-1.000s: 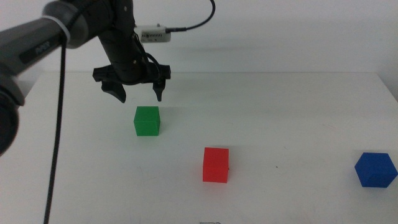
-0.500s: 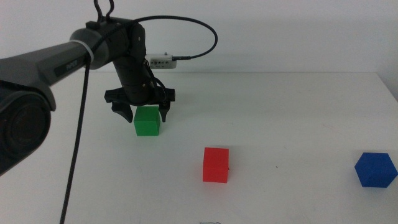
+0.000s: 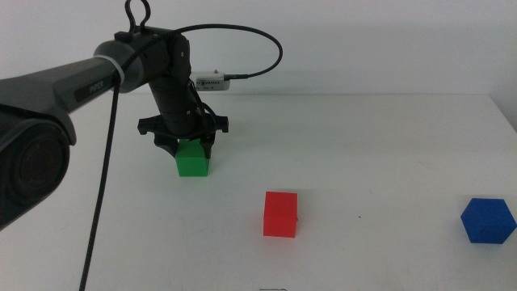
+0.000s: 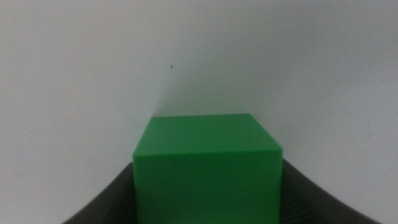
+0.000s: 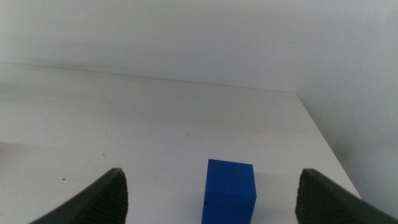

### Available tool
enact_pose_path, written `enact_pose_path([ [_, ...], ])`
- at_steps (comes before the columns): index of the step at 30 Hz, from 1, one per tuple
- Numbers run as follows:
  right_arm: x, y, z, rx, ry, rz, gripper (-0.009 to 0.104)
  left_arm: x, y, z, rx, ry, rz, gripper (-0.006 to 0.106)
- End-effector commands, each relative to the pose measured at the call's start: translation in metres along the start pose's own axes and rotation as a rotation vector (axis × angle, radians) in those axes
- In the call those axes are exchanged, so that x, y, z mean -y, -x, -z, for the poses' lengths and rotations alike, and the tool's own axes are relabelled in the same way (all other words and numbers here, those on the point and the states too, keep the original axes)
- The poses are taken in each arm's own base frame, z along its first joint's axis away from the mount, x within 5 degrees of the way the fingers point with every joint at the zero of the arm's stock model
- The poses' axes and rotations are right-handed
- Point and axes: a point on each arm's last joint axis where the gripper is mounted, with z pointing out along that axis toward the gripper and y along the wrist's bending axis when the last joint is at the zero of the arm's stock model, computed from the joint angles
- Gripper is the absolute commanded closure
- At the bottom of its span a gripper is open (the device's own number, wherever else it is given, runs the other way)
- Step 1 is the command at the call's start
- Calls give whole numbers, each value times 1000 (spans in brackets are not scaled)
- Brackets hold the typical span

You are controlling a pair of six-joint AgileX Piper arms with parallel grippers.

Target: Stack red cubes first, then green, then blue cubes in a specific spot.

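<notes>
Left gripper [image 3: 187, 145] jaws flush against matte, square-edged green cube [image 3: 192, 158].

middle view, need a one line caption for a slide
Left gripper closed around the green cube at the table's rear left; red cube centre, blue cube far right.

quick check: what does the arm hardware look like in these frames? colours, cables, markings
Left arm: dark grey to black casing, pale lettering on the link and a light band around it. A black cable loops to a small white module behind the wrist. The left gripper is black with two dark jaws. The right gripper shows only two dark, rounded jaw tips.
</notes>
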Motion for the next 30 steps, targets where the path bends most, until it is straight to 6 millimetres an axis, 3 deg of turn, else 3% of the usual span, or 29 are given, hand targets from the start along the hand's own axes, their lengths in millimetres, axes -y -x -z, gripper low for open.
enact_pose_path([
  [1,1,11,2,102,-6,17,1,3,4,29,53,-25,14,96],
  [2,1,11,2,102,-6,17,1,3,3,35,56,-26,10,102],
  [8,1,11,2,102,-6,17,1,16,-6,83,137,-26,17,102],
  [16,1,11,2,102,-6,17,1,50,-69,140,242,-4,46,102],
  [21,1,11,2,102,-6,17,1,80,-93,150,226,-45,48,102],
  [30,1,11,2,102,-6,17,1,139,-115,144,182,-91,-11,97],
])
